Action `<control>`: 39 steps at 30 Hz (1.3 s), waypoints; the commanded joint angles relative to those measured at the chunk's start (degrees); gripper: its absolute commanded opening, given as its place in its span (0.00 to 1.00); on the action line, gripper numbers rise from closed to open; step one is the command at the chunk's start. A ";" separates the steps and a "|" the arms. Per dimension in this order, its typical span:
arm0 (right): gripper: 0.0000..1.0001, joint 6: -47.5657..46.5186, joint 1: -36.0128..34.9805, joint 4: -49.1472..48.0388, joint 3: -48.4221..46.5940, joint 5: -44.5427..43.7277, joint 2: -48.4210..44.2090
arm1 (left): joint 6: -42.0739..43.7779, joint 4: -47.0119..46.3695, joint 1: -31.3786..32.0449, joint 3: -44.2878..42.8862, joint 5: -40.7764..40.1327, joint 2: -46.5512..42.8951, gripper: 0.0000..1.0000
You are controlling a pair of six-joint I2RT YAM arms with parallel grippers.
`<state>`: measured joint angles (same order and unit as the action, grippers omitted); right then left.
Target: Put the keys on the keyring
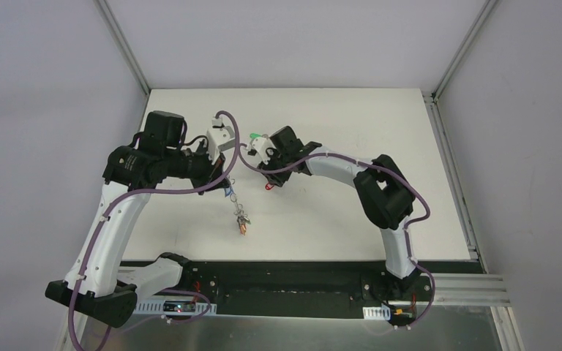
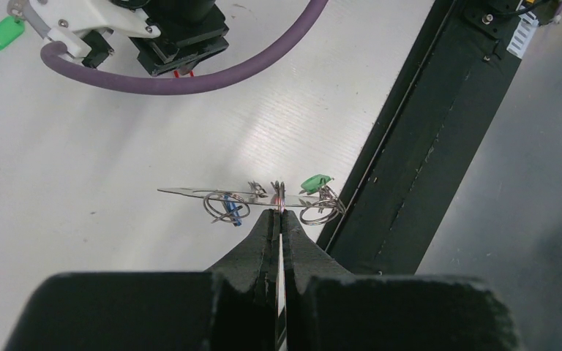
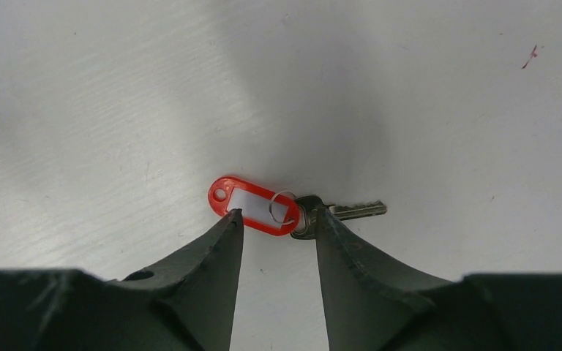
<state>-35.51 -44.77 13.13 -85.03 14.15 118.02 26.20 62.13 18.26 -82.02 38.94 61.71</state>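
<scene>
R hand (image 3: 278,213) straddles red key (image 3: 249,199) — wrist-view.

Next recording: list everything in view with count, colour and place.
thin grey metal wire keyring: one, grey, pinched in left claw
blue-tagged silver key: one, on keyring
green-tagged silver key: one, on keyring
orange-tagged key: one, hanging below left claw
red-tagged silver key: one, flat on white table, straddled by right claw
loose green plastic key tag: one, on table near right claw
left claw: black, shut on keyring
right claw: black, open
</scene>
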 commanded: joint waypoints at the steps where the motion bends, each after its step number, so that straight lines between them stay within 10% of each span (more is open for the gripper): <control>1: 0.44 -4.04 -1.04 2.23 -3.22 -1.96 0.72 | 1.30 0.25 -0.51 0.17 1.72 -1.37 0.00; 39: 0.04 -6.70 -1.47 3.71 -5.76 -4.59 2.39 | 0.81 -0.78 -0.51 0.80 2.85 -0.94 0.00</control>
<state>-41.25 -46.06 15.75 -88.49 9.85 121.03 26.41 62.46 18.26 -80.82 38.98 61.12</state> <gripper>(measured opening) 0.054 0.008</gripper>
